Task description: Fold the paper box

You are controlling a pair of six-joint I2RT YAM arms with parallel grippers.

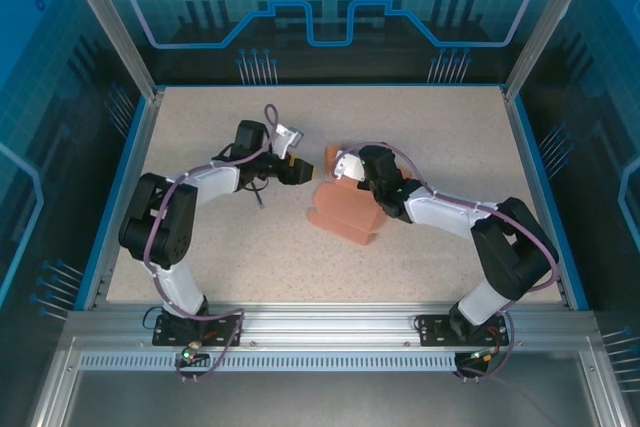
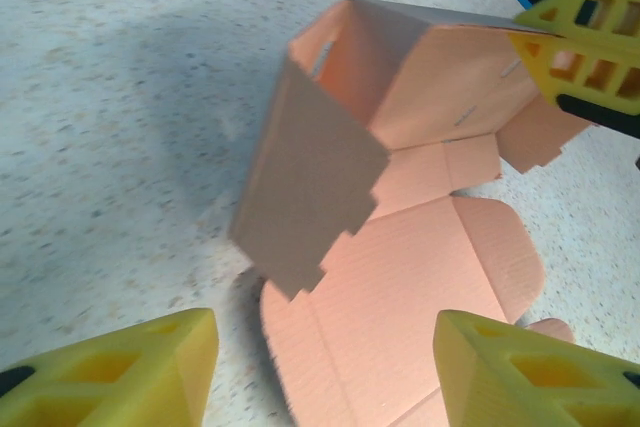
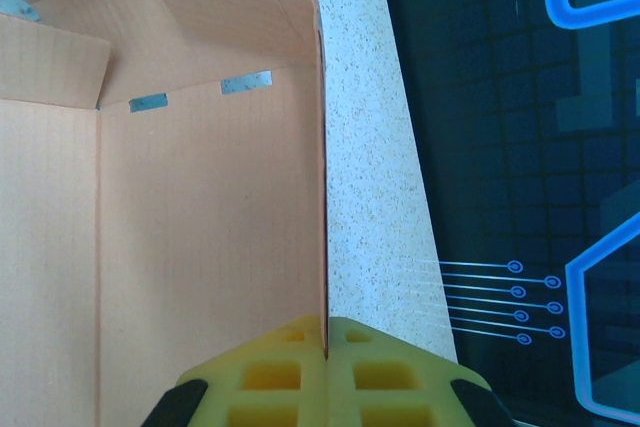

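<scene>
Ok so here's what worries me. Closest in, on the left wrist cam, the left jaws are spread wide with nothing between them. The yellow left fingers [image 2: 130, 377] hang just over the near end of the paper box [image 2: 400, 277]. That near part is the flat panel with its rounded flap, lying on the tabletop [image 2: 100, 97]. If those jaws come down and shove instead of pinch, I reckon the thin card skates across the speckled surface or creases off its score line.

Next out, the tabbed side flap stands up at a lean, grey-brown face toward the camera. I can't see it tucked into anything, so a bump from the left side could flop it outward instead of in.

Furthest off, the right jaws are clamped shut on the edge of the box's far wall, with the card sandwiched between the right fingers [image 3: 390, 377]. That grip looks like what props up the half-built shape, which sits mid-tabletop between the two arms. Pull too hard and the wall could tear; let go early and I'd guess the lot sags flat.
</scene>
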